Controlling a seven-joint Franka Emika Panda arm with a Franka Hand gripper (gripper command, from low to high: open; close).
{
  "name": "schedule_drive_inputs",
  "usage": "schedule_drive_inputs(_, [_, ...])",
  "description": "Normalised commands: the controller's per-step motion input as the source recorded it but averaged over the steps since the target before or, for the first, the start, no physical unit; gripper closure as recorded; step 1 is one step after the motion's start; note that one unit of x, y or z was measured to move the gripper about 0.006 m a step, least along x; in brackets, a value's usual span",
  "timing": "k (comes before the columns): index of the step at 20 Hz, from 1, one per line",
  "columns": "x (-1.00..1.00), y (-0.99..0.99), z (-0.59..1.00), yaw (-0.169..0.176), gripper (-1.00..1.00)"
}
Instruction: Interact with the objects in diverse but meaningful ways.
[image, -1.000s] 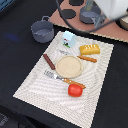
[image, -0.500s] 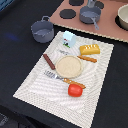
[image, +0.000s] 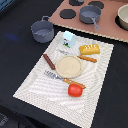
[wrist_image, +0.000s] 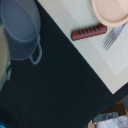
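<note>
Working left to right across the exterior view, we find the grey pot (image: 42, 30) standing on the dark desk (image: 20, 60) at about ten o'clock from the round tan plate (image: 68, 66). On the striped mat (image: 95, 95), the brown sausage stick (image: 48, 61) lies just beside the plate at nine o'clock, the pale-blue carton (image: 68, 38) stands at twelve, the red tomato (image: 75, 90) rests at five, and the golden-yellow bread loaf (image: 89, 49) sits at two. Our gripper appears in neither view, so we cannot tell whether it is released or clenched. We judge every item untouched; all the interaction is left to do.
</note>
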Motion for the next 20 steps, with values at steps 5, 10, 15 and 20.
schedule_drive_inputs(5, [-0.93,-0.06,-0.45,-0.019,-1.00])
schedule_drive_inputs(10, [-0.89,-0.14,-0.43,-0.042,-1.00])
schedule_drive_inputs(15, [-0.55,-0.18,-0.26,-0.141,-1.00])
schedule_drive_inputs(20, [-0.51,-0.19,-0.24,-0.155,-1.00])
